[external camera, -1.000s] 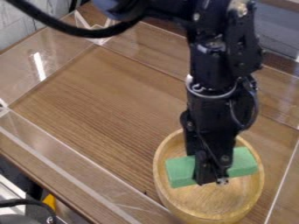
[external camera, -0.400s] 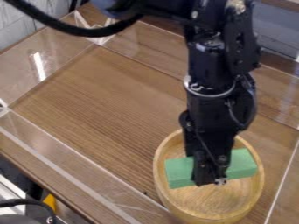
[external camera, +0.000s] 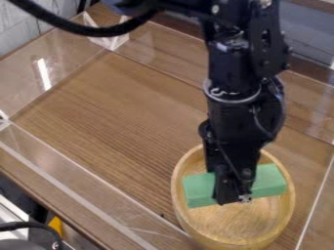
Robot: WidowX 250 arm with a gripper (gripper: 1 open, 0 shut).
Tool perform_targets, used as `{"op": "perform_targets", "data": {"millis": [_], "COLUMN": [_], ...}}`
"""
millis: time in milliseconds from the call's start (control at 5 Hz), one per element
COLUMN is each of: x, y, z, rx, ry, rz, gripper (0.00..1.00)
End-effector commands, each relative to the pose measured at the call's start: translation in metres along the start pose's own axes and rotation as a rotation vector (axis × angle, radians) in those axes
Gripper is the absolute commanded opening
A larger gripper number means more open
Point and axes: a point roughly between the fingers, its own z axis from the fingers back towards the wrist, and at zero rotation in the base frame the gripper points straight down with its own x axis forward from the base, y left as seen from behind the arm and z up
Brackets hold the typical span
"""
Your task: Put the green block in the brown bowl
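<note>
We see the gripper (external camera: 235, 195) pointing straight down into the brown bowl (external camera: 196, 223), which sits on the wooden tabletop (external camera: 117, 107) near its front right. Its fingers are closed on the green block (external camera: 268, 181), clamping it around the middle. The block lies level inside the bowl, its two ends sticking out left and right of the gripper.
</note>
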Motion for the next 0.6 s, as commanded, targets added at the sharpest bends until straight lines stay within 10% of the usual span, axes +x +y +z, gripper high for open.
{"op": "perform_targets", "data": {"millis": [0, 400], "x": [0.0124, 0.0182], "y": [0.0026, 0.0022], "z": [0.0104, 0.0014], "rx": [0.027, 0.028], "ry": [-0.060, -0.057], "rz": [-0.002, -0.005], "gripper": [0.00, 0.00]}}
